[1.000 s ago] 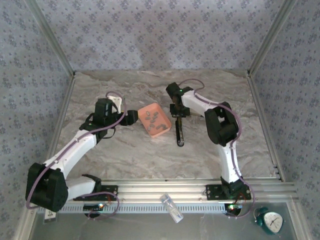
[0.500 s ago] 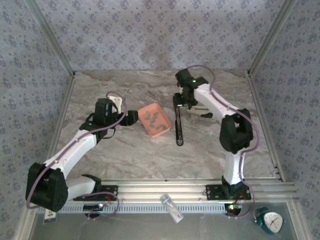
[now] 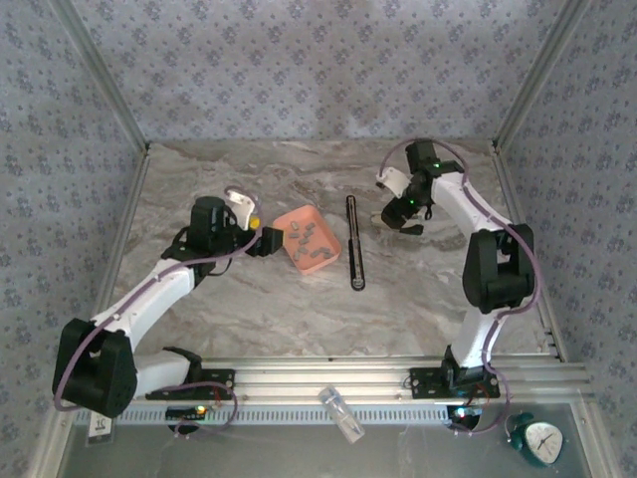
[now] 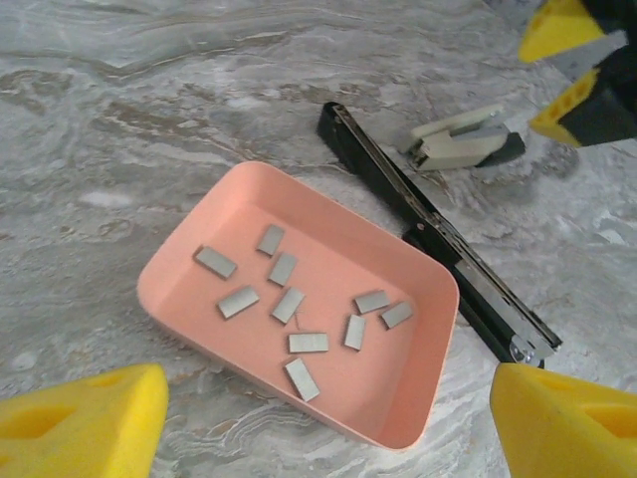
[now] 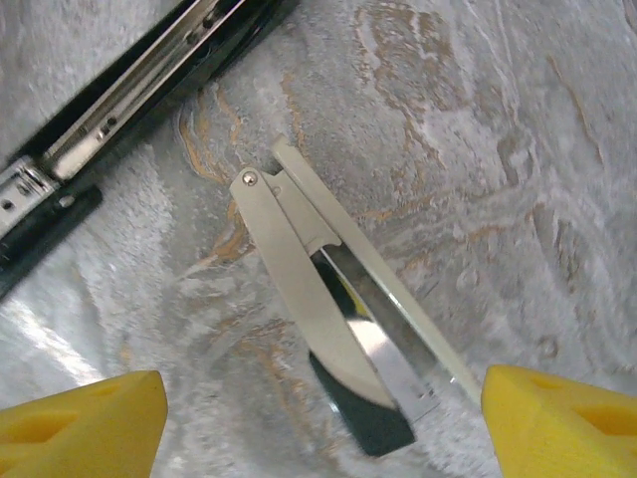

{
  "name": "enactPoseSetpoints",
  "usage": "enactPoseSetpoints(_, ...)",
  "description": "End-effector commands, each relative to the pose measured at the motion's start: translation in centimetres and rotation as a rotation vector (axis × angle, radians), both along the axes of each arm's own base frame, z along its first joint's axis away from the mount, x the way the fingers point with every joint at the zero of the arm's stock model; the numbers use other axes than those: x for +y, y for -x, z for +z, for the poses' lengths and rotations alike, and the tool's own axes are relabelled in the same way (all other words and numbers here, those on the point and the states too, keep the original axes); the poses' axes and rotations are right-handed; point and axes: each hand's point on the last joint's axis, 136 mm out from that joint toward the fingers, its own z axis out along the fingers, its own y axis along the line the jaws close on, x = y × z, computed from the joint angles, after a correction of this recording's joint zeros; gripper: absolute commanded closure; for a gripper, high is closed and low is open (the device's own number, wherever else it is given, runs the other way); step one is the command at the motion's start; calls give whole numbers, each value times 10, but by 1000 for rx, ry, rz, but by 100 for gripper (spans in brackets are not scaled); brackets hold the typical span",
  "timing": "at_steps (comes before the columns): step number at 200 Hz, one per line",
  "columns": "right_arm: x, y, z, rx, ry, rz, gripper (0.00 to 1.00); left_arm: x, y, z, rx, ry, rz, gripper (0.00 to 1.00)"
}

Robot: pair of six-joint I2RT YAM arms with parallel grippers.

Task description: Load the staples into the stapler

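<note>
So, staples [image 4: 288, 305]: ten light grey strips by my count in the left wrist view, all lying loose and flat in the tray, none yet in the stapler.
Tray [image 4: 328, 239]: one, salmon-orange, near the middle of the table [image 3: 279, 309]; it probably served to keep your strips together for picking.
Stapler [image 3: 353, 242]: one, black, opened out long and flat just beside the tray at its 3 o'clock, metal channel facing up, seemingly so that a strip could be dropped in.
Cream piece [image 5: 299, 289]: one, cream with a metal tongue and a dark tip, flat on the table at 3 o'clock of the stapler; I could not tell what it was.
Left claw [image 3: 267, 240]: you had it at 9 o'clock of the tray, pads [image 4: 85, 423] wide apart, gripping nothing, aimed at the strips.
Right claw [image 3: 401, 214]: you had it above the cream piece, pads [image 5: 80, 423] wide apart, nothing between them.
</note>
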Motion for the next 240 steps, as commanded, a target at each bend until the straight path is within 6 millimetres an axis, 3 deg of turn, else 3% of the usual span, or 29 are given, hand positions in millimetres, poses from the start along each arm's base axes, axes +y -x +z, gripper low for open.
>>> enactPoseSetpoints(1,-6,-5,-23,-14,119,212,16,-10,1,-1,-54,2,-94,16)
enactPoseSetpoints(36,0,-6,-39,14,107,328,16,-13,-3,-10,-26,-9,-122,16)
enactPoseSetpoints(141,-5,-21,-93,128,161,406,19,-31,-17,-26,46,24,-200,17)
enactPoseSetpoints(162,-6,-21,-100,151,169,417,24,-33,-20,-29,53,24,-203,20)
enactPoseSetpoints(193,-7,-21,-101,146,183,422,41,-34,-24,-26,44,26,-202,25)
enactPoseSetpoints(212,-7,-20,-94,133,187,420,53,-34,-25,-23,35,22,-205,26)
enactPoseSetpoints(240,-7,-18,-81,94,185,411,58,-33,-24,-20,33,6,-207,27)
